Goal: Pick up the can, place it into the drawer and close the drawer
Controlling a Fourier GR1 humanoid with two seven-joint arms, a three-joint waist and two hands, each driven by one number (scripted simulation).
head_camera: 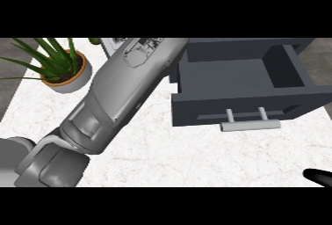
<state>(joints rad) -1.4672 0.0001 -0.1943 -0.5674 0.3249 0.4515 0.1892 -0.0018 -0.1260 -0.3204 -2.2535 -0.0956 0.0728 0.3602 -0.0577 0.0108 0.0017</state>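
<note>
The dark grey drawer (240, 94) stands pulled open at the right, its pale bar handle (250, 125) facing me. The part of its inside that shows holds nothing. My left forearm (123, 83) runs from the lower left up to the view's top edge beside the drawer's left wall, and its hand is cut off there. I see no can that I can name. A small green thing (95, 41) peeks in at the top edge left of the forearm, too little of it showing to tell what it is. Of my right hand (318, 177) only a black tip shows at the lower right.
A potted plant (62, 66) with long green leaves stands at the back left on the white marble counter (168, 149). The drawer body juts over the counter's right half. A pale object (117, 41) at the top edge is mostly hidden behind the forearm.
</note>
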